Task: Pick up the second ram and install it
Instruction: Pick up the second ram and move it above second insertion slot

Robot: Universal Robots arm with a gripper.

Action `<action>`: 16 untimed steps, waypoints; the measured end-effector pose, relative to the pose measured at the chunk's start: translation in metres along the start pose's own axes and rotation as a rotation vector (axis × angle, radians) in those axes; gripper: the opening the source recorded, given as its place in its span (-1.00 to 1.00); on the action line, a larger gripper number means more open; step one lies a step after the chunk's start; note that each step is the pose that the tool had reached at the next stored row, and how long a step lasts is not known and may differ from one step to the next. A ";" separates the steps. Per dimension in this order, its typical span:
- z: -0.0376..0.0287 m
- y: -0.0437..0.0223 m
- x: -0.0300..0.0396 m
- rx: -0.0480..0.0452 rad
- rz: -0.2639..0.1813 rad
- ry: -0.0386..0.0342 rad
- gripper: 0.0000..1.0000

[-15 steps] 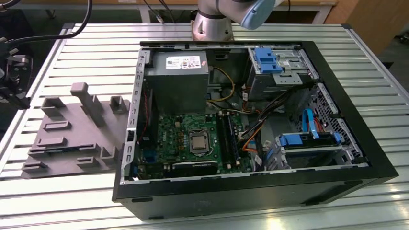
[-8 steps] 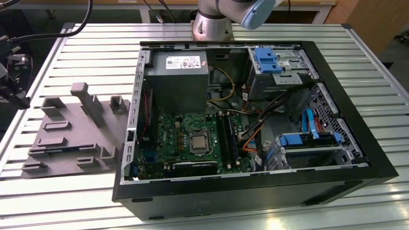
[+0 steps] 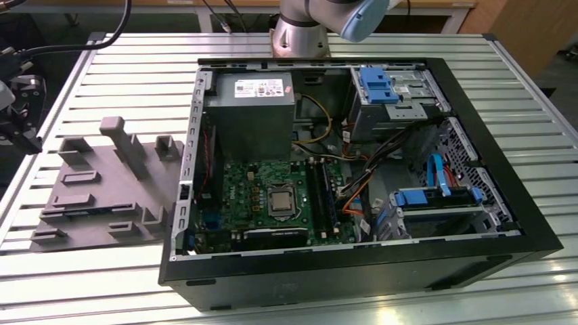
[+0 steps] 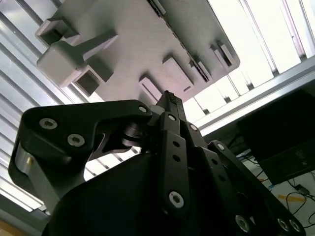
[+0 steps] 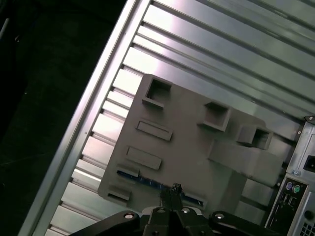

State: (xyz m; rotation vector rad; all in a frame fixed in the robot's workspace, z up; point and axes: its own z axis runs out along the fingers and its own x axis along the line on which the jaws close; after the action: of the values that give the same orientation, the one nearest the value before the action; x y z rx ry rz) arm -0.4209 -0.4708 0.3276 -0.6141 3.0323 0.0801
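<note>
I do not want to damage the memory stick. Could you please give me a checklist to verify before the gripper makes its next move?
1. The second ram lies in a slot of the grey block: ok.
2. The gripper hovers over the second ram in the first wrist view: ok.
3. Whether the gripper touches the ram: it does not.
4. The computer case is open and the green board is uncovered: ok.
5. One of the long black slots is free: cannot tell.
6. The orange cables beside the slots do not lie across them: cannot tell.
</note>
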 end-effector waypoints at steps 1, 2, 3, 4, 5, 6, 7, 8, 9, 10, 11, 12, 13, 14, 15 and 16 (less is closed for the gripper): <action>0.0000 0.0000 0.0000 -0.0003 -0.007 0.0003 -0.79; 0.0000 0.0000 0.0000 -0.0007 -0.013 0.0005 -0.79; 0.0000 0.0000 0.0000 -0.0011 -0.020 0.0008 -0.79; 0.0000 0.0000 0.0000 -0.0015 -0.027 0.0012 -0.79; 0.0000 0.0000 0.0000 -0.0018 -0.034 0.0014 -0.79; 0.0000 0.0000 0.0000 -0.0023 -0.041 0.0017 -0.79; 0.0000 0.0000 0.0000 -0.0027 -0.048 0.0020 -0.79; -0.0001 0.0000 0.0000 -0.0030 -0.054 0.0024 -0.79; -0.0001 0.0000 0.0000 -0.0033 -0.060 0.0026 -0.79; -0.0001 0.0000 0.0000 -0.0036 -0.066 0.0029 -0.79; 0.0000 0.0000 0.0000 -0.0040 -0.072 0.0030 -0.79; 0.0000 0.0000 0.0000 -0.0043 -0.078 0.0033 -0.79; 0.0000 0.0000 0.0000 -0.0047 -0.084 0.0036 -0.79; 0.0000 0.0000 0.0000 -0.0051 -0.090 0.0038 -0.79; 0.0000 0.0000 0.0000 -0.0054 -0.097 0.0040 -0.79; 0.0000 0.0000 0.0000 -0.0058 -0.104 0.0044 -0.79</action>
State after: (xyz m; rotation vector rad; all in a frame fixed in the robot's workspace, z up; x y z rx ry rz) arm -0.4209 -0.4708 0.3277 -0.7716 2.9988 0.0838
